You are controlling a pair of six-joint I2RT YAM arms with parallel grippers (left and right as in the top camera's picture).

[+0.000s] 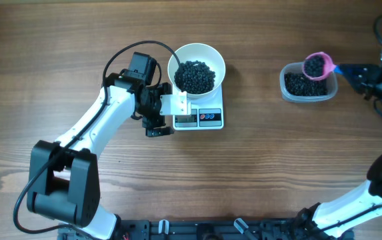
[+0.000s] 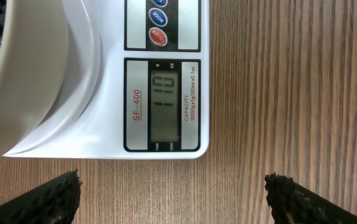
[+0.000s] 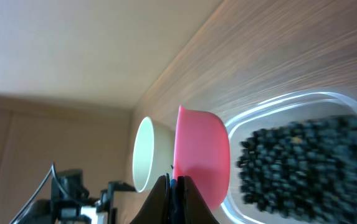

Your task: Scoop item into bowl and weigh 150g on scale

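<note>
Left gripper (image 1: 166, 115), jaws spread wide, sits just beside the left edge of your scale (image 1: 211, 105), with nothing between its fingers. On the scale stands the white bowl (image 1: 212, 53), well filled with black beans (image 1: 194, 77). Over at the right, your right gripper (image 3: 174, 193) is clamped on the handle of the pink scoop (image 1: 316, 65), which is loaded with beans above the clear tub (image 1: 285, 83).

Setting looks like a robotics test bench. Left arm (image 1: 87, 137) and right arm (image 1: 357, 200) stand at a wood-grain table (image 1: 277, 167); plain beige wall (image 3: 72, 50) behind.
</note>
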